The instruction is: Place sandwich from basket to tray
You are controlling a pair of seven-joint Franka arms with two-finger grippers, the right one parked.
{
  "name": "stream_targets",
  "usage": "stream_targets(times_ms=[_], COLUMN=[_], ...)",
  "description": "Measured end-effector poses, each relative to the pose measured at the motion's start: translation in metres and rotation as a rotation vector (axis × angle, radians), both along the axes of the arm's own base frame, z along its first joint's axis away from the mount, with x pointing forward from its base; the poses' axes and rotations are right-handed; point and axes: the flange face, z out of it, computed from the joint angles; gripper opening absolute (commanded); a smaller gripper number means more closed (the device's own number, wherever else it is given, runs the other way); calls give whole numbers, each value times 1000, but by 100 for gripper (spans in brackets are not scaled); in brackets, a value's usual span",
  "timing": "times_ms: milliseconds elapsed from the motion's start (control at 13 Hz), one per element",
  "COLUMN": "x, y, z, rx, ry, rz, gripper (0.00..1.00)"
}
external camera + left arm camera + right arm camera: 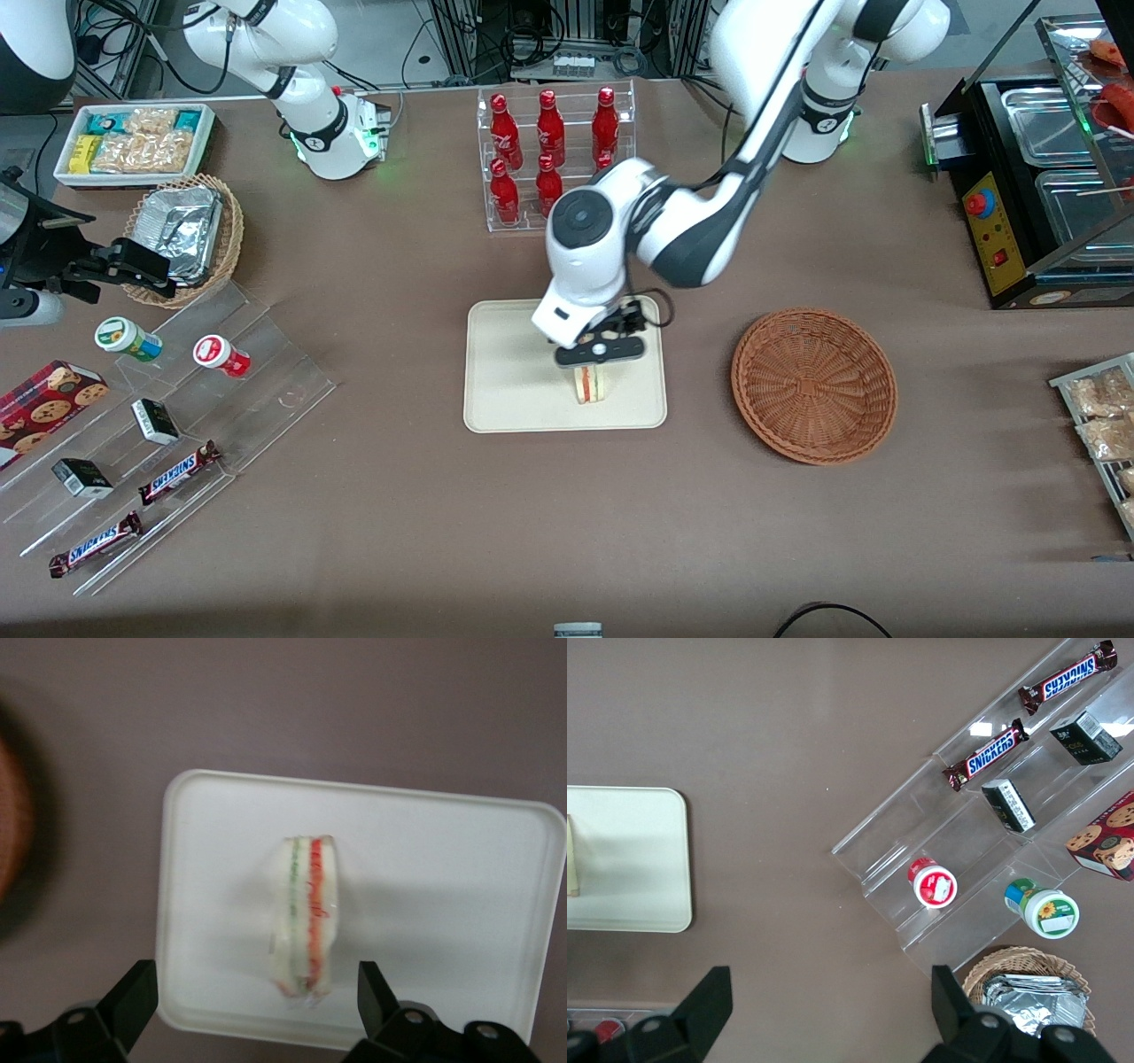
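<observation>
Standing on edge on the flat cream-white rectangular tray (514,372), the small triangular sandwich of pale white bread (590,384) shows its red and green filling stripes upward, and it sits about midway between the tray's near and far edges and toward the working arm's end. The left arm's two-finger black gripper (599,353) hangs directly above it, with its white wrist housing tilted over the tray. From the wrist camera the sandwich (306,920) lies between the two dark fingertips (133,997), which are spread wide and clear of the bread on both sides, so nothing is pinched; the tray (443,877) fills most of that view, its rounded corners and low rim resting on the brown tabletop (266,700). The round shallow reddish-brown wicker basket (813,385) sits on the table well apart from the tray, toward the working arm's end, and nothing lies in it. A clear acrylic rack of red bottles (554,155) stands farther from the front camera than the tray. Toward the parked arm's end, a clear stepped display (168,425) carries Snickers bars (177,472), small dark boxes and two lidded cups, with a lighter tan wicker basket of foil containers (184,235) beside it.
</observation>
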Motion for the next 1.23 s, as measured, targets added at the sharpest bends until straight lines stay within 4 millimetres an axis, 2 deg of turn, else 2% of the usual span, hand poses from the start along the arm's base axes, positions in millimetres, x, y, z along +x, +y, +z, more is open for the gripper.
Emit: stream_targets(times_ms=[231,385,538,615,923,1231], x=[14,22,27,30,37,44], y=[58,92,125,153,235,302], z=[71,102,125,138,169,183], rx=[12,11,13,11,9,-1], ry=[14,14,43,81,165,205], rz=[83,114,89,58,-36,-115], gripper=[99,99,99,99,99,99])
